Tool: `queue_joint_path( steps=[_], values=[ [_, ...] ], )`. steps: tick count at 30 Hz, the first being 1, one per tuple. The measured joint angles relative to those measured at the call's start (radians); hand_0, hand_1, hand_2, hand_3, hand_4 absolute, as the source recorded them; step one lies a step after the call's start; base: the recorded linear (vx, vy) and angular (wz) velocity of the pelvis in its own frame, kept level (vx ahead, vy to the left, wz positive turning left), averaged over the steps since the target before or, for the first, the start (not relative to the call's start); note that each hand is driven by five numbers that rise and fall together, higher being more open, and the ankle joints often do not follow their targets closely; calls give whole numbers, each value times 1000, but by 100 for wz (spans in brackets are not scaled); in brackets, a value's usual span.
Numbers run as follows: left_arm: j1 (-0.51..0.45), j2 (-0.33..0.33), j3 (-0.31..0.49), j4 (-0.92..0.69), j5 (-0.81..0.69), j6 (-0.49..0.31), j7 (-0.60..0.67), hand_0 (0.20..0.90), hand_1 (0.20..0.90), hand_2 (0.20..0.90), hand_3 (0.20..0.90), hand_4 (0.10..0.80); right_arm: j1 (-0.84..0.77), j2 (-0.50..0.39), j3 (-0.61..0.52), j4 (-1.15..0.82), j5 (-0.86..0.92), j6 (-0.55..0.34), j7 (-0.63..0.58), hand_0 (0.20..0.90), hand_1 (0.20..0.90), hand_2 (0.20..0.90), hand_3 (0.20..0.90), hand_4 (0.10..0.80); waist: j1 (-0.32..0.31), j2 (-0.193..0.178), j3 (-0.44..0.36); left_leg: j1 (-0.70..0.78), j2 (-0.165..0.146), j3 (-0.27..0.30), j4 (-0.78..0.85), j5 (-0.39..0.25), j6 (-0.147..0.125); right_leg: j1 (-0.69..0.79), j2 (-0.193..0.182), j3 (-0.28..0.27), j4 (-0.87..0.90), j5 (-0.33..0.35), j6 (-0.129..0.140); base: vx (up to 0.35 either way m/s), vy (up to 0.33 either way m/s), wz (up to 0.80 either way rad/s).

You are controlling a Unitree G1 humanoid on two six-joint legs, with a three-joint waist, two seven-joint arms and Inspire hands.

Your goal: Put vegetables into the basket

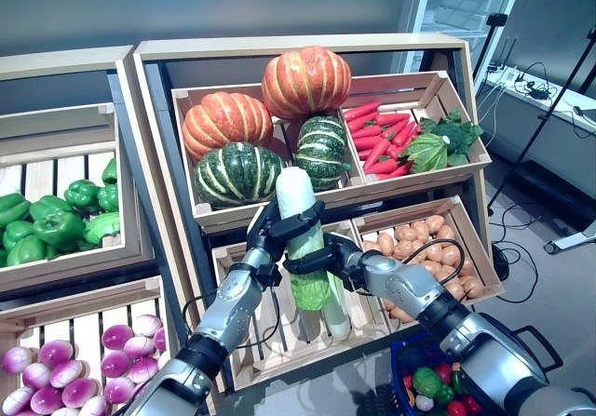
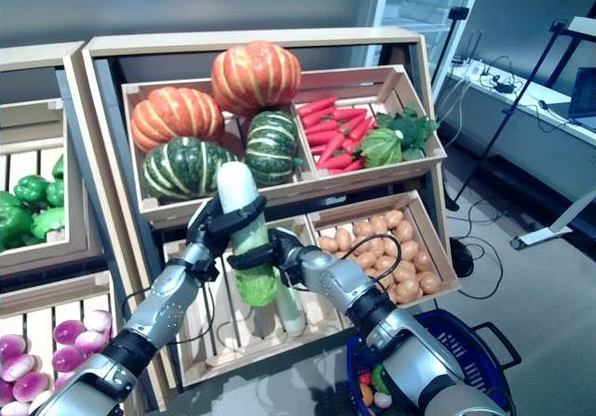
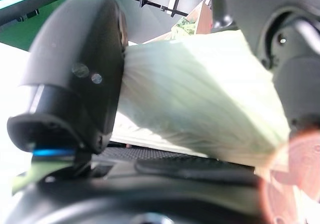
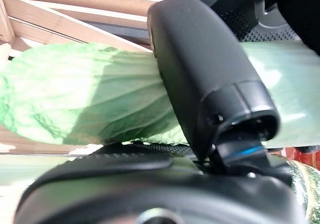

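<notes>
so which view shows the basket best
The right eye view: the basket shows its blue rim, a black handle and vegetables inside. The left eye view crops it at the lower edge behind the right arm. Neither wrist view shows it.

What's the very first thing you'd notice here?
Both robot hands, the left hand and the right hand, are wrapped around a tall napa cabbage, held upright in front of the wooden shelves. Right behind it, big orange and green pumpkins fill the top crate.

basket [image 1: 521,342] cut by frame edge, arm-covered
</notes>
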State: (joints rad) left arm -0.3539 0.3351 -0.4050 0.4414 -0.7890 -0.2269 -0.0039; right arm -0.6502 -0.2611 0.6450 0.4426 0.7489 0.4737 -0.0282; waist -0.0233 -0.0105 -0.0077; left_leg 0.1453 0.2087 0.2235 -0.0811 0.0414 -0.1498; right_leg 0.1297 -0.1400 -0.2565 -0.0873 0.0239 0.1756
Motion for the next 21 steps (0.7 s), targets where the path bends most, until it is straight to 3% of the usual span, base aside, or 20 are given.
queue_joint_path(
  steps=[6,15,21],
  values=[
    [0,-3,1,-15,23,0,-34,900,900,900,900,800,20,-25,-12,-22,-27,-22,17,300,300,300,300,400,-2,0,0,0,0,2,-3,0,0,-5,0,4,0,0,0,-1,1,-1],
    [6,5,20,-72,265,0,-121,900,900,900,900,800,189,-122,-103,-178,-43,-102,87,300,300,300,300,400,-15,12,8,1,-1,26,-7,0,0,-17,1,21,0,1,2,-8,-5,-4],
    [15,5,20,-73,357,-1,-181,900,900,900,900,800,294,-130,-146,-196,-48,-164,127,300,300,300,300,400,-37,31,20,2,-1,31,-7,0,0,-19,2,33,0,2,3,-22,-1,-3]
  ],
)
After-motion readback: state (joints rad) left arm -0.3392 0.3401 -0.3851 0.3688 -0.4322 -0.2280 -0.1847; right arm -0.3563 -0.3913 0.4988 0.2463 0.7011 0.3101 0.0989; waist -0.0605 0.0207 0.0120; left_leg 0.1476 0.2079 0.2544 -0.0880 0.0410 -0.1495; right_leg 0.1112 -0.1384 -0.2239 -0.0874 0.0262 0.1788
